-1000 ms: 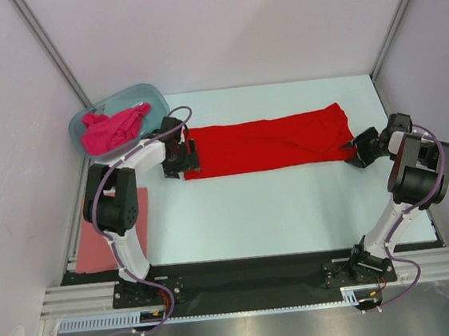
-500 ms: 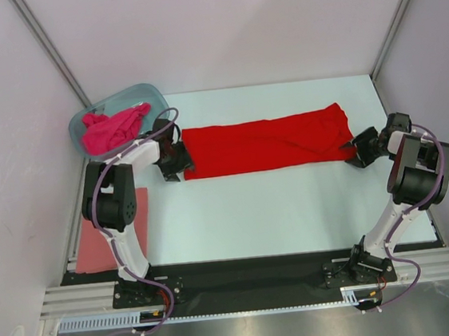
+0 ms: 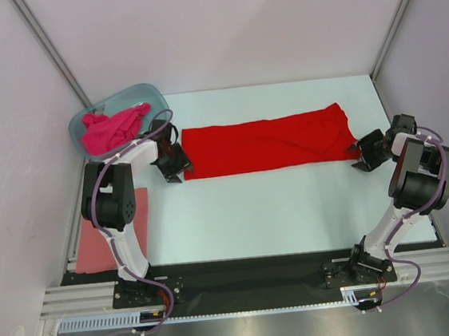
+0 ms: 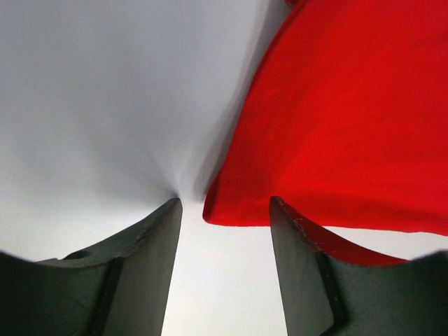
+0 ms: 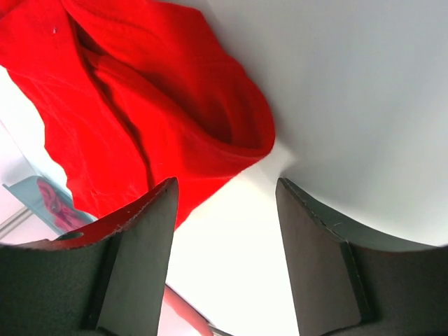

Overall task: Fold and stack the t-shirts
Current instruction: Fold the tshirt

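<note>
The bright red t-shirt [image 3: 266, 142] lies folded into a long flat strip across the far part of the table. My left gripper [image 3: 177, 163] is open and empty at the strip's left end, with the cloth's corner [image 4: 231, 203] just ahead of its jaws. My right gripper [image 3: 363, 153] is open and empty at the strip's right end, close to the cloth's edge [image 5: 231, 140]. The magenta-pink t-shirt [image 3: 112, 129] lies crumpled in the tub. The salmon-pink t-shirt [image 3: 104, 243] lies folded flat at the near left, partly behind the left arm.
The blue-grey plastic tub [image 3: 153, 95] stands at the far left corner, close behind my left gripper. White walls close in the table [image 3: 261, 212] at the back and both sides. A black rail runs along the near edge.
The left gripper has partly closed at the red shirt's left end, and the right one has drawn back a little rightward. The shirt lies still.
</note>
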